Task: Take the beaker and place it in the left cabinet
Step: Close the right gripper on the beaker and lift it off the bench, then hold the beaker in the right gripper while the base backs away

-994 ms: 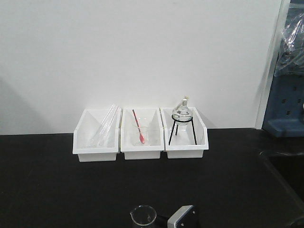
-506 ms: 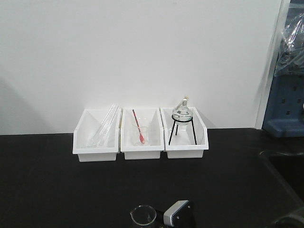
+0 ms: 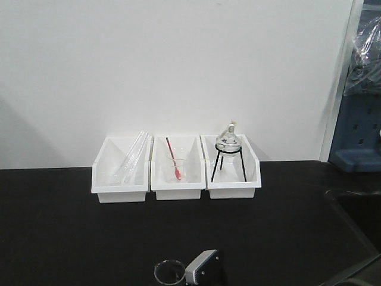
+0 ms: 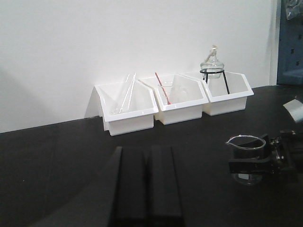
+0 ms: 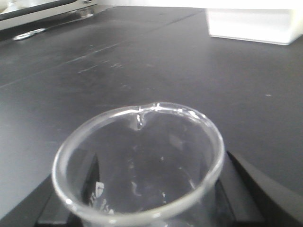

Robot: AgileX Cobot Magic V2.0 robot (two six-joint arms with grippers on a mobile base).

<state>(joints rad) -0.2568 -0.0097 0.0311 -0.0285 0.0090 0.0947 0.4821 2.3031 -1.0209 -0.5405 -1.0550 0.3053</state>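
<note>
While the beaker [image 4: 245,144] is clamped upright in the right tool [image 4: 250,165], left tool [image 4: 147,187] pressed together, three white bins [image 3: 176,192] set well behind on the desk [image 3: 59,226].

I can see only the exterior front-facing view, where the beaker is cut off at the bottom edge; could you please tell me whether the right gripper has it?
Observer: Yes. The left wrist view shows the right gripper clamped around the beaker, which is upright.
Operator: Thanks. Is anything inside it?
Observer: No. The right wrist view looks down into it, and it is empty.
Operator: And the left gripper?
Observer: The left gripper has its fingers together, holding nothing.
</note>
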